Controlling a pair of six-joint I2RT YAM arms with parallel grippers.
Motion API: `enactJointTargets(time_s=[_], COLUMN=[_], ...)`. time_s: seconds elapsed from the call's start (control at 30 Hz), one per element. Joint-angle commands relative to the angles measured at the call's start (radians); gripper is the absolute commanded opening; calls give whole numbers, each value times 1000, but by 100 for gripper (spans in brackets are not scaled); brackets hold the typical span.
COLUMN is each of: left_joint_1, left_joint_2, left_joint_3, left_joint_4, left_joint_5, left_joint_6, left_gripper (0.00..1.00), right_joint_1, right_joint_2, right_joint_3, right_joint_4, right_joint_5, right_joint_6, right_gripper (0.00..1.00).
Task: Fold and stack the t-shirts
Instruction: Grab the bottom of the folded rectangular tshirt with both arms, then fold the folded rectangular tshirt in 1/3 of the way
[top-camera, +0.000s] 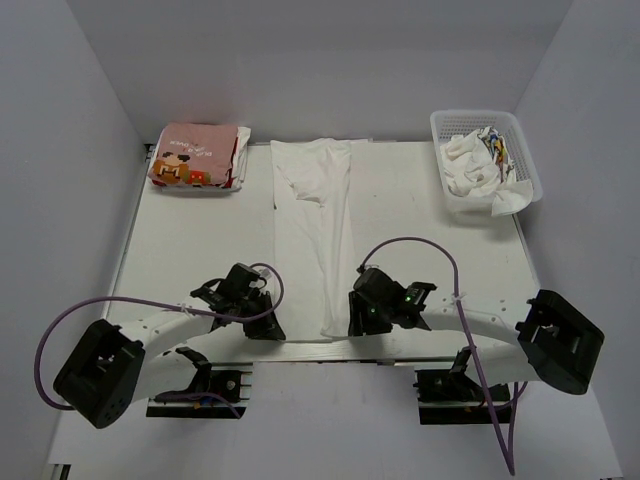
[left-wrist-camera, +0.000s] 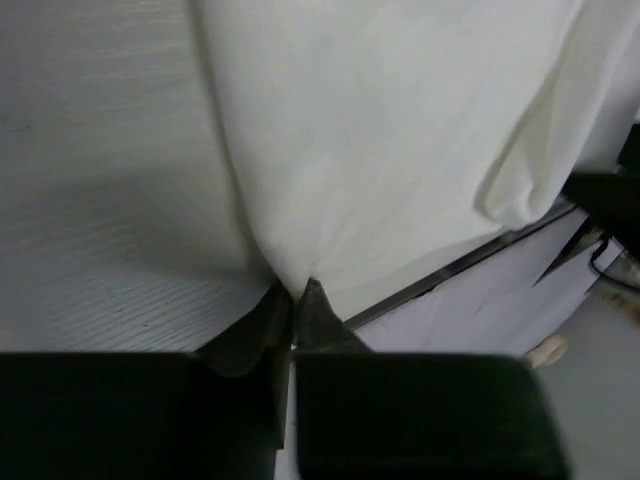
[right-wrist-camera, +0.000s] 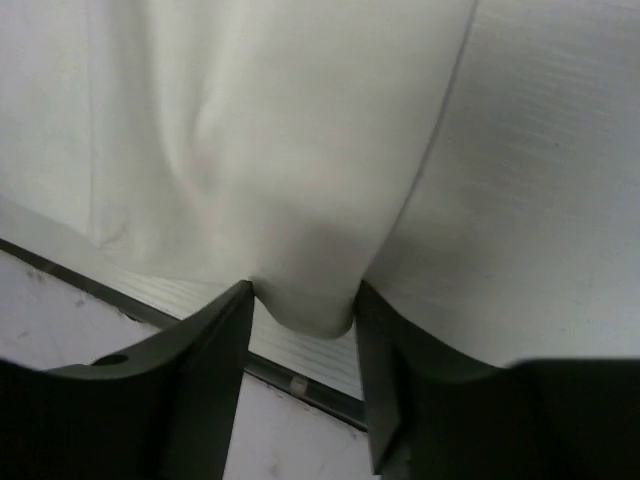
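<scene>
The white t-shirt lies as a long narrow strip down the middle of the table, running from the far side to the near edge. My left gripper is at its near-left corner; the left wrist view shows the gripper shut on the white t-shirt's edge. My right gripper is at the near-right corner. In the right wrist view it is open, its fingers either side of a bulge of white t-shirt. The pink t-shirt, with its cartoon print, lies folded at the far left.
A white lattice basket at the far right holds crumpled white cloth with a coloured print. The table's near edge runs just under both grippers, as the left wrist view and the right wrist view show. Purple cables loop over both arms.
</scene>
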Motion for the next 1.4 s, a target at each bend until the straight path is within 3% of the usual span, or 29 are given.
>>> enactJointTargets(time_s=[0.0, 0.03, 0.2, 0.33, 0.5, 0.87, 1.13, 1.37], left_joint_1=[-9, -9, -9, -9, -9, 20, 66, 138], left_joint_2=[-9, -9, -62, -90, -84, 46, 240, 382], left_joint_3=[24, 34, 70, 109, 200, 503, 702, 817], left_joint_4=[-12, -12, -2, 19, 19, -52, -93, -80], left_joint_5=[-84, -100, -104, -92, -104, -420, -502, -520], left_joint_6=[8, -3, -12, -12, -12, -34, 14, 49], left_gripper=[6, 0, 0, 0, 0, 0, 0, 0], right_joint_1=[-6, -6, -5, -5, -8, -68, -166, -258], right_joint_2=[47, 54, 46, -6, -28, 78, 213, 377], right_joint_3=[-11, -6, 16, 51, 150, 399, 548, 706], right_joint_4=[5, 0, 12, 38, 15, 37, 78, 124], right_joint_5=[-33, -34, 27, 86, 205, 447, 472, 375], right_joint_6=[-15, -17, -23, -55, -109, -121, -225, -300], right_gripper=[48, 43, 17, 9, 7, 7, 7, 7])
